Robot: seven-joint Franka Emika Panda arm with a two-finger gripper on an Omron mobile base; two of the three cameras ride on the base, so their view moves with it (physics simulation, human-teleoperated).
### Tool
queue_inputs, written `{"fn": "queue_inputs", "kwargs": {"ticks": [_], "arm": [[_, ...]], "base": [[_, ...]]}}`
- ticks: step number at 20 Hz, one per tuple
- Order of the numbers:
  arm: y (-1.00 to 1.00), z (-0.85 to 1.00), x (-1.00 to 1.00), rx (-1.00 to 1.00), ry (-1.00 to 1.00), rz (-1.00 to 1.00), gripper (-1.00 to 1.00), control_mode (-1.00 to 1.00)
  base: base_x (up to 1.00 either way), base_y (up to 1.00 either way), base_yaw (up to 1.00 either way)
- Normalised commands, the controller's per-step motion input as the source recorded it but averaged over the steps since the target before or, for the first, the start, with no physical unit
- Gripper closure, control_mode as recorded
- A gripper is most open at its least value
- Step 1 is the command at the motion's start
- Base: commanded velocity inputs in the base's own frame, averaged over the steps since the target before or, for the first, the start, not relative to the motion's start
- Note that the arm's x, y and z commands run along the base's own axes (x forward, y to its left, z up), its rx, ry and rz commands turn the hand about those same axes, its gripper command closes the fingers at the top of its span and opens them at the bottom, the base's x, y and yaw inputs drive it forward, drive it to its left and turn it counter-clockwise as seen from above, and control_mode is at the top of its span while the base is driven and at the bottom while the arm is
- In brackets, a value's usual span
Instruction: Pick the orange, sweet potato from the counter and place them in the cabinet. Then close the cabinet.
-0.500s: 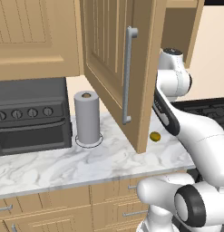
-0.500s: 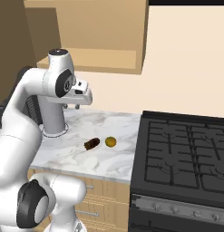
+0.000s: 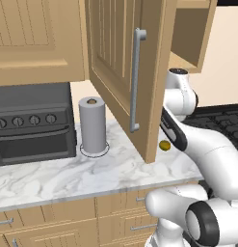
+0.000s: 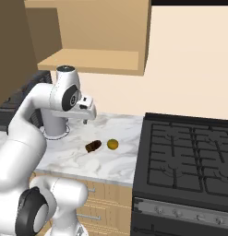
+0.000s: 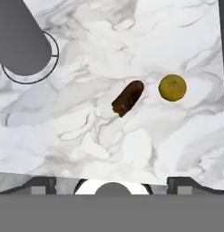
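A white robot arm is reaching out over a white-and-grey marbled bench (image 4: 115, 166) in a rendered kitchen. Its pincer (image 4: 87, 114) is hanging well above the stone, with its two dark tips standing wide apart at the bottom of the hand view and nothing between them.

Both pieces of produce are lying on the bench, not yet picked up. The orange (image 5: 172, 87) is sitting near the bench's right edge, where the stone meets a black gas stove (image 4: 189, 152). The sweet potato (image 5: 128, 98), a short dark-brown oblong, is lying just beside the orange, on the side away from the stove; the two look slightly apart, though the gap is small and hard to judge. A grey paper-towel roll (image 3: 93, 124) is standing upright toward the back edge of the bench, well apart from both.

Above the bench, the light-wood cabinet (image 4: 94, 60) is standing open, its beadboard door (image 3: 125, 72) with a long grey bar handle (image 3: 135, 79) swung out toward the front edge. The shelf that is visible looks bare.

The task appears to be at its very start: neither item is grasped or stored, and the door is waiting to be shut. Left to do are two pick-ups, two placings inside, then the closing.
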Motion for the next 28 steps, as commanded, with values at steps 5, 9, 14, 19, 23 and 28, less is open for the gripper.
{"fn": "queue_inputs", "kwargs": {"ticks": [5,9,14,19,23,28], "arm": [[0.00,-0.55,0.09,0.05,0.12,-0.21,-1.00,-1.00],[0.00,-0.52,0.23,0.03,0.06,-0.20,-1.00,-1.00],[-0.02,-0.64,0.22,0.02,0.01,-0.17,-1.00,-1.00],[0.00,-0.58,0.26,0.00,0.00,-0.13,-1.00,-1.00],[0.00,-0.38,0.33,0.00,0.00,-0.13,-1.00,-1.00],[0.00,-0.22,0.36,0.00,0.00,-0.09,-1.00,-1.00]], "base": [[0.00,0.00,0.00],[0.00,0.00,0.00],[0.00,0.00,0.00],[0.00,0.00,0.00],[0.00,0.00,0.00],[0.00,0.00,0.00]]}}
